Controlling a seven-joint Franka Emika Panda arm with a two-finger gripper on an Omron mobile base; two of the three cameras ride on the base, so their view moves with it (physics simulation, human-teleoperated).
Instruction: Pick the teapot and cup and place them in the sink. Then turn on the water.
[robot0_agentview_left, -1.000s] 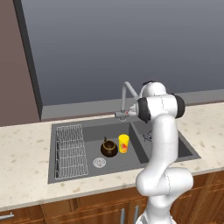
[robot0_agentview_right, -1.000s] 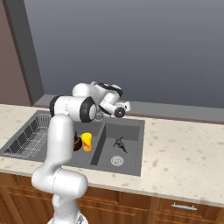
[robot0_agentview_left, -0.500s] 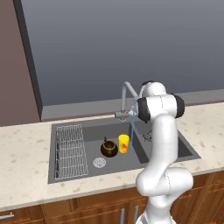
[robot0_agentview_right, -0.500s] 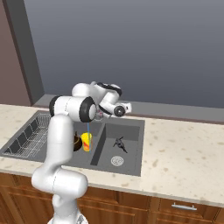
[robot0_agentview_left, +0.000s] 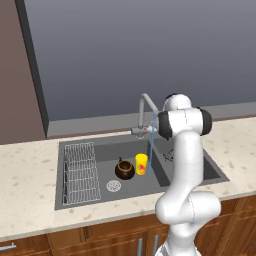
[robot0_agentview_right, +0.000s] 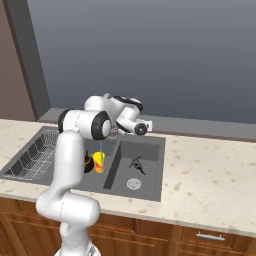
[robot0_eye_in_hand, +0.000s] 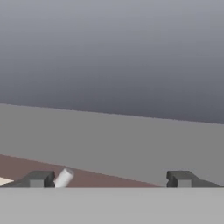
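Note:
The dark-brown teapot (robot0_agentview_left: 124, 169) and the yellow cup (robot0_agentview_left: 141, 163) stand side by side in the left basin of the dark grey sink (robot0_agentview_left: 102, 150). A thin pale-blue stream of water (robot0_agentview_left: 149, 152) falls from the faucet (robot0_agentview_left: 144, 102), passing close by the cup's right side. In the right base view the cup (robot0_agentview_right: 99, 161) and the water (robot0_agentview_right: 101, 147) show beside my arm, and the teapot (robot0_agentview_right: 89, 163) is partly hidden behind it. My gripper (robot0_eye_in_hand: 111, 179) is up at faucet height, open and holding nothing, facing the grey back wall.
A wire rack (robot0_agentview_left: 80, 172) fills the left end of the sink. A small dark shape (robot0_agentview_right: 136, 163) lies in the right basin above its round drain (robot0_agentview_right: 133, 183). A short white cylinder (robot0_eye_in_hand: 64, 177) shows beside one fingertip (robot0_eye_in_hand: 41, 178). Speckled counter (robot0_agentview_right: 210, 180) extends to the right.
A pale-blue stream now falls from the spout where none showed at first. The arm has barely moved, and teapot and cup stay put.

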